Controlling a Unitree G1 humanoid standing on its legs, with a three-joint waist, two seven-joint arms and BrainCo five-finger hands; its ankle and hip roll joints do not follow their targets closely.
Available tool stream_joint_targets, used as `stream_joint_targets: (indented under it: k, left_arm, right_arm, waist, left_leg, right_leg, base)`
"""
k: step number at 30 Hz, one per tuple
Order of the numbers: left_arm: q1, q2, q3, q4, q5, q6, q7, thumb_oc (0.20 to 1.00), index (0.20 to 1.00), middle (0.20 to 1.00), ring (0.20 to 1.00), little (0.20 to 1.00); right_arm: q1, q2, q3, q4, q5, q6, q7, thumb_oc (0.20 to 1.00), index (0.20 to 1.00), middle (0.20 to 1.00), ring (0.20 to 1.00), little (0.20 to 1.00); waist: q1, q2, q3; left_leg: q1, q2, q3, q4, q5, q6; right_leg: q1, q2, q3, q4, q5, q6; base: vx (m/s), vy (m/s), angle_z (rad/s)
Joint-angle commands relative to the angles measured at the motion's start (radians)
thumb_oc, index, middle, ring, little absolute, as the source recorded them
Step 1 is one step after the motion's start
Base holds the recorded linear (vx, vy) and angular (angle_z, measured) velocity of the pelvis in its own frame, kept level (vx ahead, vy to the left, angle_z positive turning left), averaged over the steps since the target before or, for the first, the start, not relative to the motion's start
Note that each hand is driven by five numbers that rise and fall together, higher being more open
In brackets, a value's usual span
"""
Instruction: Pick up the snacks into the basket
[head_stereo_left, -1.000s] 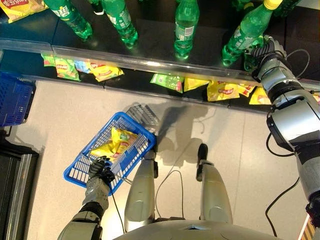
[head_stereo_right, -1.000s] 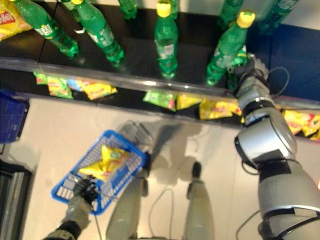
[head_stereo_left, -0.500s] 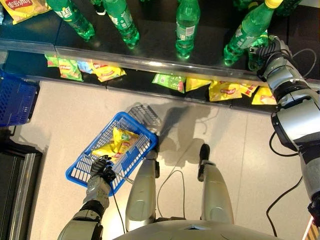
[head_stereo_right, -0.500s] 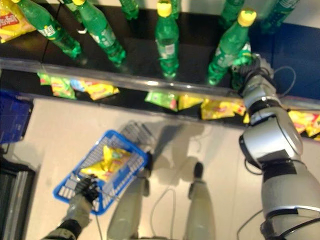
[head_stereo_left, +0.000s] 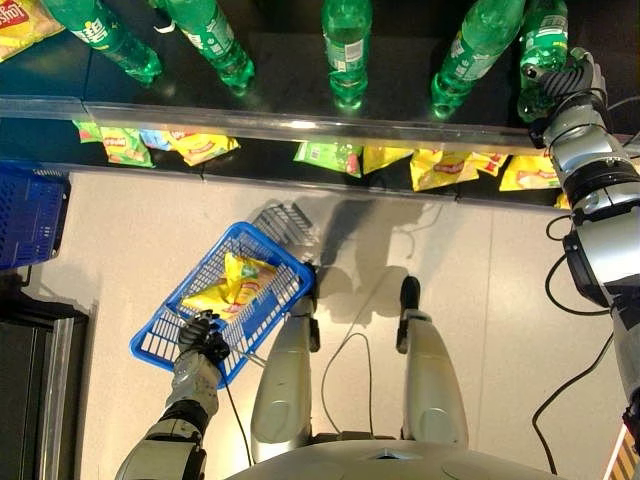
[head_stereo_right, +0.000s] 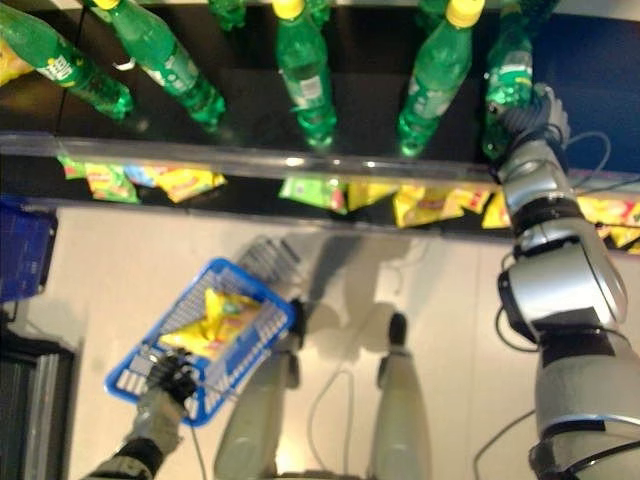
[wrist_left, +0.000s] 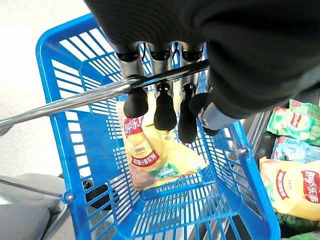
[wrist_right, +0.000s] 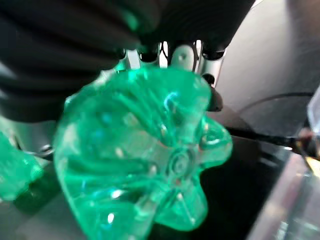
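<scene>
Dark shelf, right robot hand clasping green bottle, left robot hand gripping blue basket handle

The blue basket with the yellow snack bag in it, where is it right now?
The blue basket hangs by its metal handle from the left hand, low on the robot's left, above the floor in front of the shelf.

Green soda bottles stand in a row on a dark shelf with a clear front rail. A second blue basket sits at the far left on the pale floor.
</scene>
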Motion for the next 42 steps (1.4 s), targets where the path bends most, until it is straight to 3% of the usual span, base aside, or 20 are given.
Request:
stream_joint_targets:
  k: [1,10,19,23,31,32,34,36,42]
  left_arm:
    - [0.048,0.05,0.023,0.014,0.003,-0.033,0.04,0.2,0.2,0.2,0.2,0.2]
    - [0.062,0.036,0.07,-0.043,0.037,-0.035,0.056,0.2,0.2,0.2,0.2,0.2]
    - [0.089,0.03,0.111,-0.129,0.069,-0.043,0.062,0.2,0.2,0.2,0.2,0.2]
    - [0.108,0.036,0.134,-0.186,0.082,-0.048,0.052,0.2,0.2,0.2,0.2,0.2]
    - [0.137,0.067,0.179,-0.244,0.087,-0.062,0.013,0.2,0.2,0.2,0.2,0.2]
    - [0.143,0.073,0.187,-0.262,0.093,-0.069,0.002,0.2,0.2,0.2,0.2,0.2]
    - [0.15,0.074,0.19,-0.271,0.092,-0.074,-0.004,0.2,0.2,0.2,0.2,0.2]
    - [0.157,0.074,0.194,-0.303,0.087,-0.091,-0.012,0.2,0.2,0.2,0.2,0.2]
    - [0.185,0.067,0.18,-0.377,0.083,-0.114,-0.04,0.2,0.2,0.2,0.2,0.2]
  right_arm:
    - [-0.053,-0.118,-0.037,-0.164,0.005,-0.051,-0.137,0.2,0.2,0.2,0.2,0.2]
    - [0.338,-0.089,-0.355,-0.691,0.026,-0.164,-0.222,0.2,0.2,0.2,0.2,0.2]
    - [0.817,0.088,-0.584,-1.121,0.035,-0.28,-0.177,0.2,0.2,0.2,0.2,0.2]
    - [1.022,0.175,-0.615,-1.291,0.13,-0.36,-0.081,0.2,0.2,0.2,0.2,0.2]
    - [1.254,0.17,-0.632,-1.44,0.333,-0.435,0.141,0.2,0.2,0.2,0.2,0.2]
    - [1.298,0.156,-0.62,-1.465,0.389,-0.445,0.215,0.2,0.2,0.2,0.2,0.2]
    - [1.32,0.155,-0.609,-1.469,0.425,-0.451,0.251,0.2,0.2,0.2,0.2,0.2]
    - [1.357,0.164,-0.551,-1.494,0.555,-0.473,0.36,0.2,0.2,0.2,0.2,0.2]
    - [1.378,0.146,-0.44,-1.551,0.652,-0.469,0.499,0.2,0.2,0.2,0.2,0.2]
  waist:
    - [-0.007,-0.04,-0.013]
    - [-0.028,-0.044,-0.027]
    - [-0.046,-0.057,-0.055]
    - [-0.056,-0.066,-0.072]
    - [-0.067,-0.076,-0.098]
    - [-0.069,-0.079,-0.103]
    - [-0.07,-0.08,-0.105]
    - [-0.07,-0.079,-0.109]
    - [-0.059,-0.077,-0.117]
  left_leg:
    - [0.009,-0.053,-0.014,0.09,-0.097,0.046]
    - [0.015,-0.047,-0.011,0.106,-0.112,0.05]
    - [0.035,-0.044,-0.013,0.118,-0.125,0.052]
    - [0.055,-0.041,-0.012,0.12,-0.13,0.049]
    - [0.098,-0.041,-0.008,0.114,-0.135,0.044]
    - [0.11,-0.04,-0.007,0.113,-0.137,0.042]
    - [0.118,-0.039,-0.007,0.111,-0.138,0.04]
    - [0.133,-0.037,-0.005,0.109,-0.137,0.038]
    - [0.148,-0.036,-0.013,0.1,-0.131,0.036]
  right_leg:
    - [0.011,0.038,-0.003,-0.058,0.107,-0.029]
    - [0.016,0.038,0.001,-0.042,0.091,-0.029]
    - [0.037,0.037,-0.001,-0.026,0.073,-0.026]
    - [0.054,0.038,-0.003,-0.024,0.069,-0.023]
    - [0.09,0.039,-0.001,-0.021,0.062,-0.019]
    - [0.1,0.039,-0.001,-0.021,0.061,-0.018]
    - [0.107,0.039,-0.001,-0.023,0.06,-0.017]
    - [0.122,0.038,-0.002,-0.025,0.059,-0.015]
    - [0.146,0.031,-0.019,-0.035,0.055,-0.012]
  base:
    - [0.0,-0.002,-0.03]
    - [0.01,-0.009,-0.03]
    - [0.01,-0.004,-0.01]
    - [0.01,-0.005,-0.02]
    - [0.0,0.0,0.0]
    - [0.0,0.0,0.0]
    - [0.0,0.0,0.0]
    - [0.0,0.0,0.0]
    - [0.0,0.0,0.0]
